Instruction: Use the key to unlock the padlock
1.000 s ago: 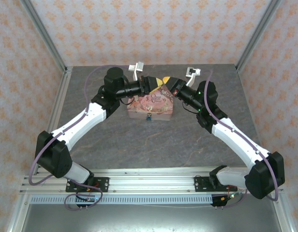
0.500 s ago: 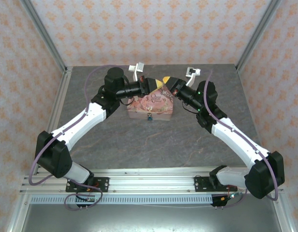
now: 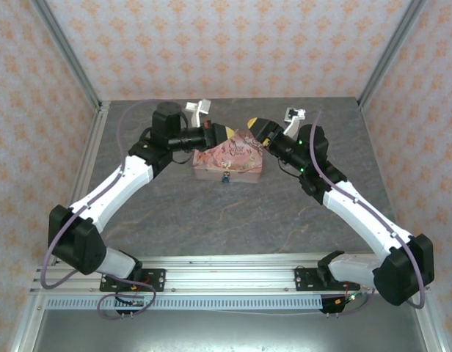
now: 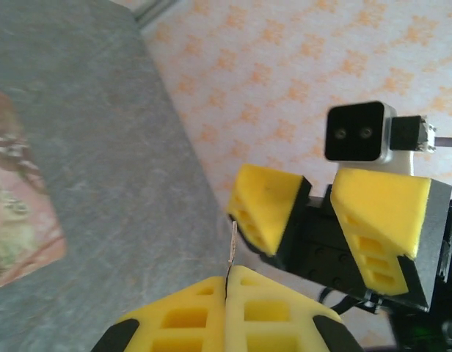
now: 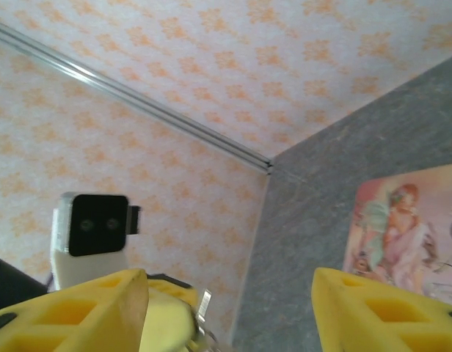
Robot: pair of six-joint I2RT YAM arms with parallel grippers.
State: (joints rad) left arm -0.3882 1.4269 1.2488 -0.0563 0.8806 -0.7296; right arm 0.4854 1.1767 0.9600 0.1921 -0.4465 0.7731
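Note:
The teal padlock (image 3: pixel 226 177) sits against the front edge of the pink illustrated box (image 3: pixel 230 158). Above the box's back edge, my left gripper (image 3: pixel 220 133) and right gripper (image 3: pixel 257 126) face each other a short way apart. In the left wrist view my left gripper (image 4: pixel 227 275) is shut on the key (image 4: pixel 232 242), a thin silvery sliver sticking out from between the pads. The key's tip sits just beside one yellow finger (image 4: pixel 268 207) of the right gripper. In the right wrist view my right gripper (image 5: pixel 227 293) stands open and holds nothing, and the key (image 5: pixel 204 304) shows by its left finger.
The grey table (image 3: pixel 233 213) is walled by patterned panels with metal posts (image 3: pixel 68 59) at the corners. The pink box (image 4: pixel 17 191) lies below both grippers. Open table lies in front of the box.
My right gripper has opened and let go of the key, which stays in my shut left gripper. The left arm has drawn back to the left, widening the gap between the grippers.

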